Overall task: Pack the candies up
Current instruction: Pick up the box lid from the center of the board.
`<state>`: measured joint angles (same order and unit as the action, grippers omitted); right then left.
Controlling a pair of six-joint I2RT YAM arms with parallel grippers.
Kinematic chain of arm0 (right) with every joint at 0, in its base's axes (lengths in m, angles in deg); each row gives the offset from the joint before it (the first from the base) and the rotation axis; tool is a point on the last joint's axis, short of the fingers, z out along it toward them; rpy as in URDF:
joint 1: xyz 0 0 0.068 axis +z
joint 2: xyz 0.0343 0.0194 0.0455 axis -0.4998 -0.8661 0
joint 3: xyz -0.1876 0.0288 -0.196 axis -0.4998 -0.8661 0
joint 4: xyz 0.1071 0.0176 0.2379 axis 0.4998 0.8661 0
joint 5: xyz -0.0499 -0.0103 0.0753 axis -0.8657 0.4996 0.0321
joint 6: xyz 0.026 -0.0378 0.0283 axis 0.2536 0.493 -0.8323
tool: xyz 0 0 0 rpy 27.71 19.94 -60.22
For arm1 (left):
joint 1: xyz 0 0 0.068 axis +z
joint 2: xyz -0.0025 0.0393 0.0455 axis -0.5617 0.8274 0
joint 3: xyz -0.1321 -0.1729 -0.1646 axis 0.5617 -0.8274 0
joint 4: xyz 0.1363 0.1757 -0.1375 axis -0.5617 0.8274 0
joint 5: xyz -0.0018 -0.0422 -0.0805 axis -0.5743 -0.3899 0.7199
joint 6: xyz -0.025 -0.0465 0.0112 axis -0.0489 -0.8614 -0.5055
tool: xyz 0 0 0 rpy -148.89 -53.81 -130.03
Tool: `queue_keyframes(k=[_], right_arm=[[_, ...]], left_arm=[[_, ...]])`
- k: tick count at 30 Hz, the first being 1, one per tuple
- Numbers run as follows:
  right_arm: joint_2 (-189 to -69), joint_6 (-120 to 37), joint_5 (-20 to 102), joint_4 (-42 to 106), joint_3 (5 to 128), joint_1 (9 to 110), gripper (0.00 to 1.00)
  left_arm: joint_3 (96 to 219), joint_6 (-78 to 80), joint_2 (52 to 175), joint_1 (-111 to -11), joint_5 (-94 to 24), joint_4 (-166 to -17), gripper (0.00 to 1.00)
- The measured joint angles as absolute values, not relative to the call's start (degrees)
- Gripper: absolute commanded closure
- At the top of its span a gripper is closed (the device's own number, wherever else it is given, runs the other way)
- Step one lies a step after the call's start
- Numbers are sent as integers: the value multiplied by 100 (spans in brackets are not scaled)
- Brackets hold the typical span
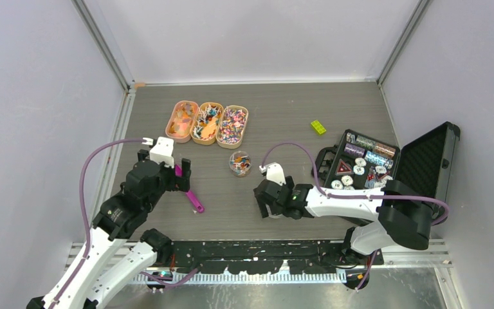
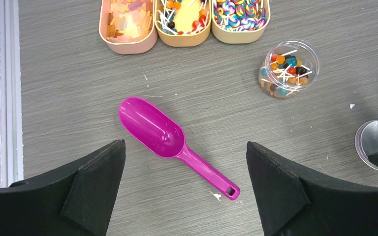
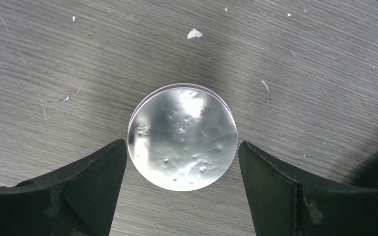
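The candies fill three oval trays: pink (image 1: 182, 120), middle (image 1: 207, 123) and right (image 1: 232, 125). More lie in a small clear jar (image 1: 240, 163), also in the left wrist view (image 2: 288, 69). A magenta scoop (image 2: 160, 132) lies empty on the table, its handle toward me. My left gripper (image 2: 185, 143) is open above it, jaws wide on either side, holding nothing; from the top it (image 1: 180, 179) hovers over the scoop (image 1: 193, 198). My right gripper (image 3: 183, 142) is open, its fingers straddling a silver round lid (image 3: 182, 136) flat on the table, tips close beside the rim.
A yellow-green toy brick (image 1: 318, 127) lies right of the trays. An open black case (image 1: 424, 161) with poker chips stands at the right, close to the right arm. The lid's edge shows at the right of the left wrist view (image 2: 376, 142).
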<state>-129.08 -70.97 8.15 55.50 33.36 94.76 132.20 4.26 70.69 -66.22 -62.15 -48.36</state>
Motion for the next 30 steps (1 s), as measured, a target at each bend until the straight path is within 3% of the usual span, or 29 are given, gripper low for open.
queue_keyframes(k=[6,9,25,30], right_arm=[[-12908,-7285,559,5666,3332,9476,12],[-12908,-7290,568,5673,3334,9476,1],[-13103,-7537,738,5649,3342,9474,2],[-13291,-7532,762,5607,3380,9474,7]], left_arm=[[13214,426,7069,-6622,-6213,-4836,6],[13214,428,7069,-6622,-6213,-4836,6],[13205,428,7095,-6622,-6213,-4838,6],[13205,430,7097,-6622,-6211,-4840,6]])
